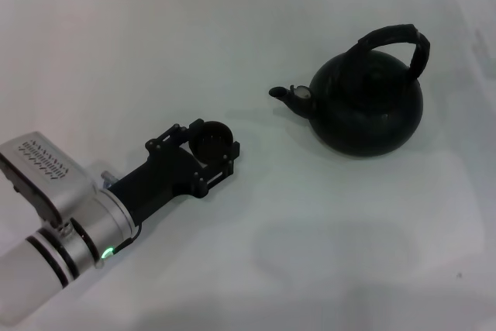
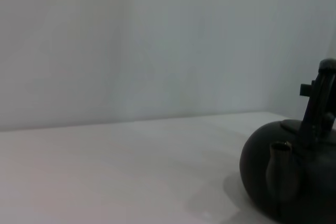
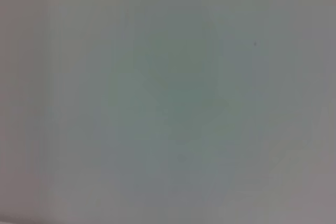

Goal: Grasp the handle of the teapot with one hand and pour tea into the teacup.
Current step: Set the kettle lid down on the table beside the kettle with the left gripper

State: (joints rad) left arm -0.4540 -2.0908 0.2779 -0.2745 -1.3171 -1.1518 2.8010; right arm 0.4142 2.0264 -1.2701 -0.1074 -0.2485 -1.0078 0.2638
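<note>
I see my left gripper (image 1: pixel 211 145) at lower left of the head view, jaws closed around the teacup (image 1: pixel 211 139); the teapot (image 1: pixel 367 110) sits well apart, upper right.

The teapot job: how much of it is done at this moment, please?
The left claw sits around the teacup, apparently holding it on the table. The teapot stands upright, apart from the cup, spout toward it, and nothing touches its handle. The right claw is not in view. Grasping the handle and pouring are left.
</note>
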